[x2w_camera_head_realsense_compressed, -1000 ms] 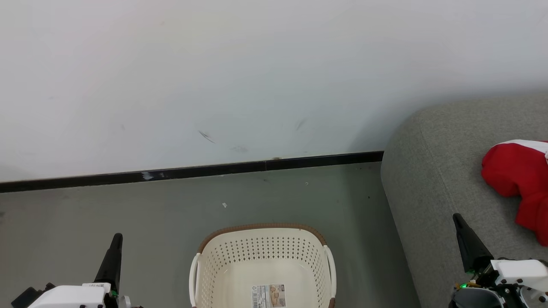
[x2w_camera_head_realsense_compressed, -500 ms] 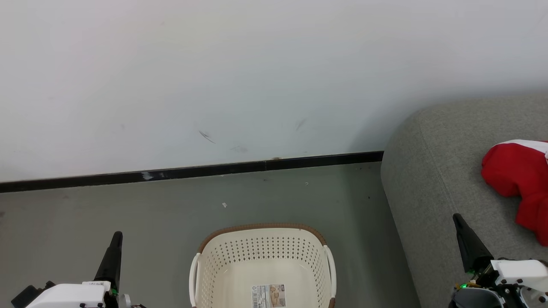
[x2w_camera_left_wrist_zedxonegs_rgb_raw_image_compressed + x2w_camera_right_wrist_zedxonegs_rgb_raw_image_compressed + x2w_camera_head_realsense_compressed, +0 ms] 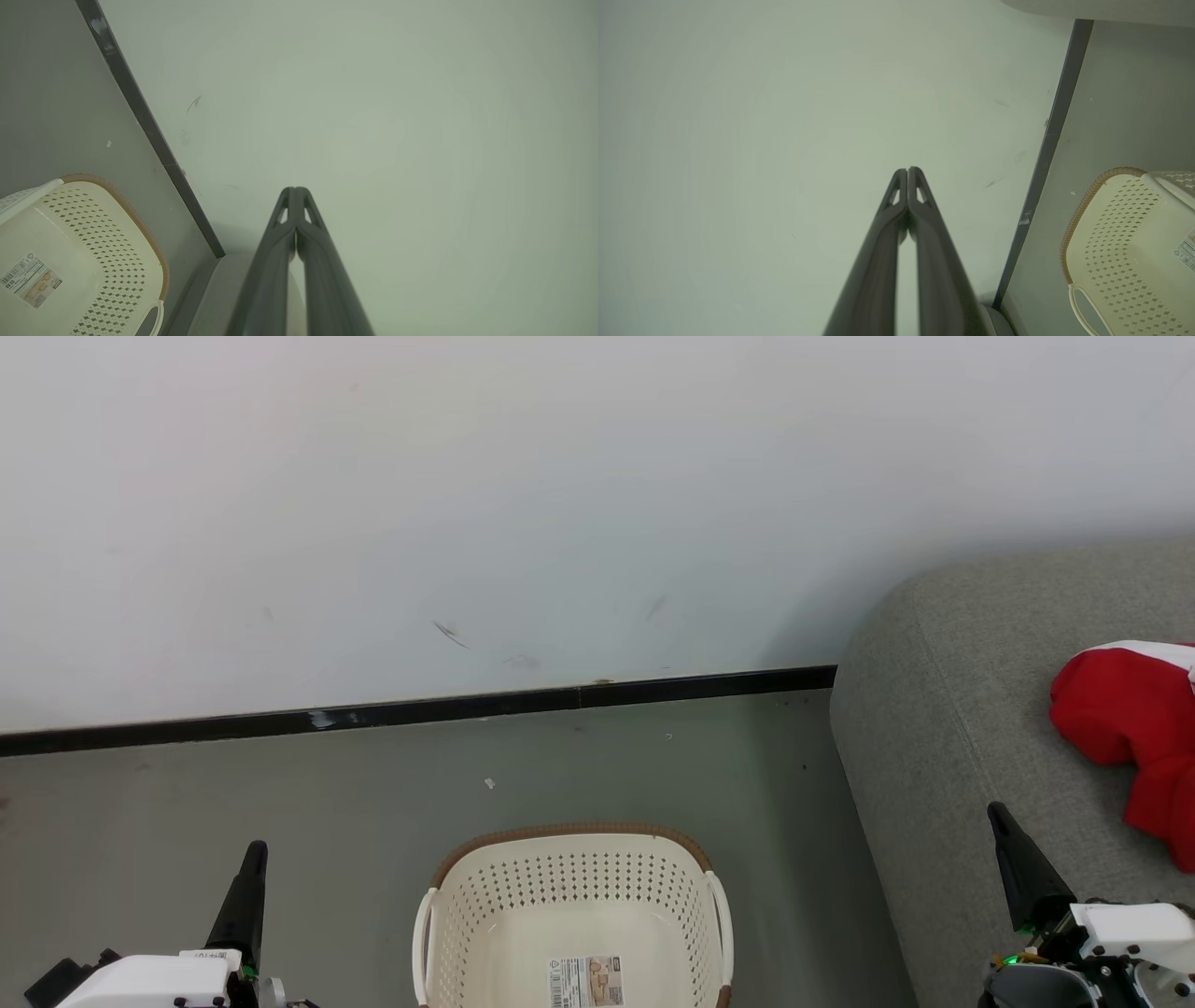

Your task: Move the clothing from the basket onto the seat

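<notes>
My left tool (image 3: 254, 854) is clenched empty left of the basket (image 3: 571, 829); my right tool (image 3: 997, 812) is clenched empty right of it. The clothing (image 3: 1116, 709) lies on the seat (image 3: 934, 728), right of the basket.

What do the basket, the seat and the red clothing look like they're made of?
The basket looks like smooth cream moulded plastic with rows of diamond holes; its brown rim looks woven, perhaps imitation. The seat seems upholstered in matte grey-green fabric, finely textured, with a stitched seam. The clothing looks like soft red cloth, slumped in folds; exact fabric unclear.
</notes>
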Tool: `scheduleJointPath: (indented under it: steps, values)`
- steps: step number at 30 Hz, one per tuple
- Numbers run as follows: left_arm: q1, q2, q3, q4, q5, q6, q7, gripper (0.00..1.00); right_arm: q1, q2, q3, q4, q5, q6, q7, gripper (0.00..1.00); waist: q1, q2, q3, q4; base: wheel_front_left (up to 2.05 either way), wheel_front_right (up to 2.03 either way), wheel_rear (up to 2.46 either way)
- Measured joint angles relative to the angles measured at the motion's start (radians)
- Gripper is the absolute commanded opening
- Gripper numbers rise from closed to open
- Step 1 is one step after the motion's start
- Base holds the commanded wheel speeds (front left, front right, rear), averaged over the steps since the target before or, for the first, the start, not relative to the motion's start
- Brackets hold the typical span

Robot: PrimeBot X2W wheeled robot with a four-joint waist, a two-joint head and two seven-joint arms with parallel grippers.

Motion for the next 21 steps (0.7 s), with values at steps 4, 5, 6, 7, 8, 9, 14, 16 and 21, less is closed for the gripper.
scheduleJointPath:
  steps: [4,5,6,7,8,9,14,16,21]
  values:
    - [0.0,0.0,0.0,0.0,0.0,0.0,0.0,0.0,0.0,0.0,-0.001,0.0,0.0,0.0,0.0,0.0,0.0,0.0,0.0,0.0,0.0,0.0,0.0]
    - [0.0,0.0,0.0,0.0,0.0,0.0,0.0,0.0,0.0,0.0,-0.001,0.0,0.0,0.0,0.0,0.0,0.0,0.0,0.0,0.0,0.0,0.0,0.0]
    - [0.0,0.0,0.0,0.0,0.0,0.0,0.0,0.0,0.0,0.0,-0.001,0.0,0.0,0.0,0.0,0.0,0.0,0.0,0.0,0.0,0.0,0.0,0.0]
    - [0.0,0.0,0.0,0.0,0.0,0.0,0.0,0.0,0.0,0.0,-0.001,0.0,0.0,0.0,0.0,0.0,0.0,0.0,0.0,0.0,0.0,0.0,0.0]
    - [0.0,0.0,0.0,0.0,0.0,0.0,0.0,0.0,0.0,0.0,-0.001,0.0,0.0,0.0,0.0,0.0,0.0,0.0,0.0,0.0,0.0,0.0,0.0]
    - [0.0,0.0,0.0,0.0,0.0,0.0,0.0,0.0,0.0,0.0,-0.002,0.0,0.0,0.0,0.0,0.0,0.0,0.0,0.0,0.0,0.0,0.0,0.0]
    - [0.0,0.0,0.0,0.0,0.0,0.0,0.0,0.0,0.0,0.0,-0.002,0.001,0.0,0.0,0.0,0.0,-0.0001,0.0,0.0,0.0,0.0,0.0,0.0]
    - [0.0,0.0,0.0,0.0,0.0,0.0,0.0,0.0,0.0,0.001,-0.002,0.001,0.0,0.0,0.0,0.0,-0.0001,0.0,0.0,0.0,0.0,0.0,0.0]
    - [0.0,0.0,0.0,0.0,-0.001,0.0,0.0,0.0,0.0,0.001,-0.003,0.001,0.0,0.0,0.0,0.0,-0.0001,0.0,0.0,0.0,0.0,0.0,0.0]
